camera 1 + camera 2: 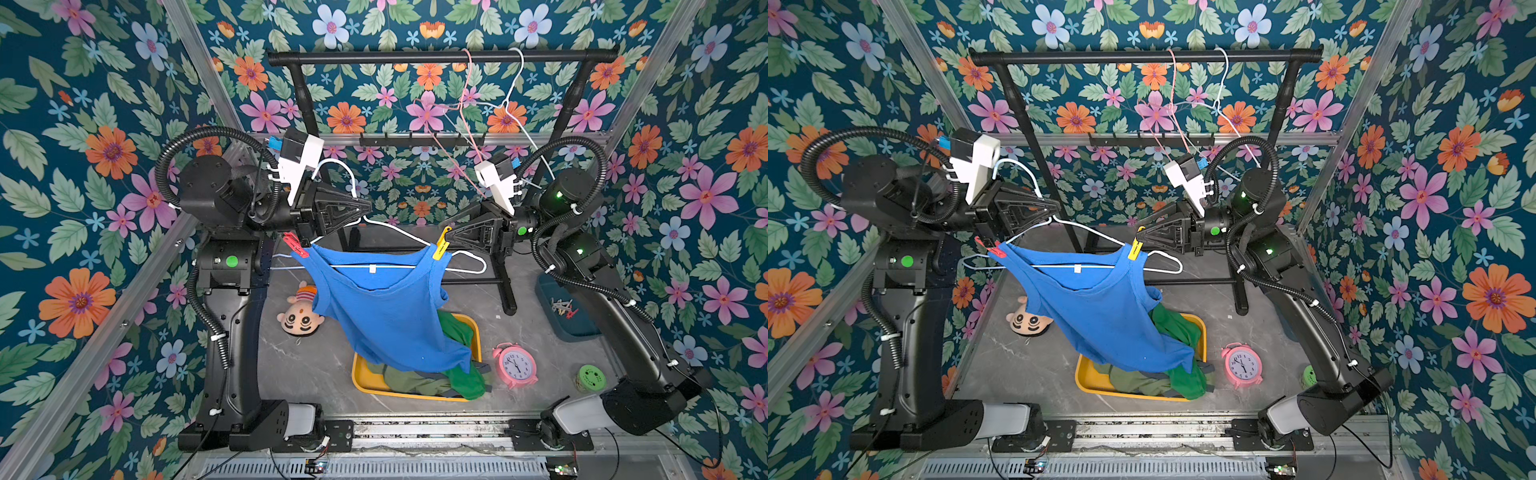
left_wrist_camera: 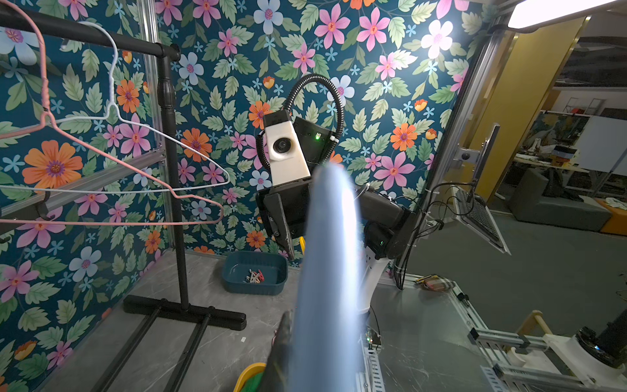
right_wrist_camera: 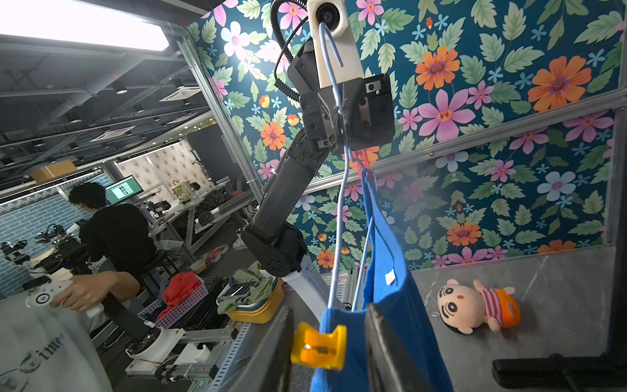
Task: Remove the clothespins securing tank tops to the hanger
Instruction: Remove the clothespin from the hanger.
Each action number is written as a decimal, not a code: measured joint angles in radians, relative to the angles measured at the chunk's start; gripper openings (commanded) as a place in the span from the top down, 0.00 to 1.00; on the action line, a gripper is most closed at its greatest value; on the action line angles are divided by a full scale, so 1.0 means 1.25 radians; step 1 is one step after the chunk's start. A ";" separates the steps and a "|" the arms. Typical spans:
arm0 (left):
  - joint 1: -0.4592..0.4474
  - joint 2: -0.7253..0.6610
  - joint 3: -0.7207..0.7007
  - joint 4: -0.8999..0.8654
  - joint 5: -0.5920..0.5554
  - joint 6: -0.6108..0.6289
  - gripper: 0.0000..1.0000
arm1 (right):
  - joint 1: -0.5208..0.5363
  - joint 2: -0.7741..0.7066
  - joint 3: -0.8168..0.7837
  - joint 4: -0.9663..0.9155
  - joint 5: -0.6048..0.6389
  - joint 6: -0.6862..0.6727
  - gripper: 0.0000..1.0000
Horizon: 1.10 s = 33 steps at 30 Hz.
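Clamping hanger (image 1: 395, 230), left gripper (image 1: 368, 208); right gripper (image 3: 329, 310) gapes astride yellow clothespin (image 3: 319, 349); tank top (image 1: 386, 316) label (image 3: 390, 278) illegible.

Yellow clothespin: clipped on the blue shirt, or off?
Clipped on: the yellow clothespin pinches the blue tank top onto the hanger, flanked by the right end effector.

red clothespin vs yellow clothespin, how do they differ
Red plastic clothespin: strap nearer the left gripper; yellow plastic clothespin: the other strap. The right gripper's open jaws flank the yellow one, none the red. Both pin the blue tank top to the wire hanger.
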 measured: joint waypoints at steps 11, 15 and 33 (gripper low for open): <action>0.000 0.000 0.000 0.000 0.001 0.000 1.00 | 0.005 -0.005 0.014 -0.046 0.005 -0.042 0.85; 0.000 0.000 0.000 0.000 0.000 0.000 1.00 | 0.005 -0.005 0.017 -0.051 0.013 -0.047 0.89; 0.000 -0.006 -0.015 0.003 0.003 0.000 1.00 | -0.186 -0.070 0.019 -0.059 0.141 -0.055 1.00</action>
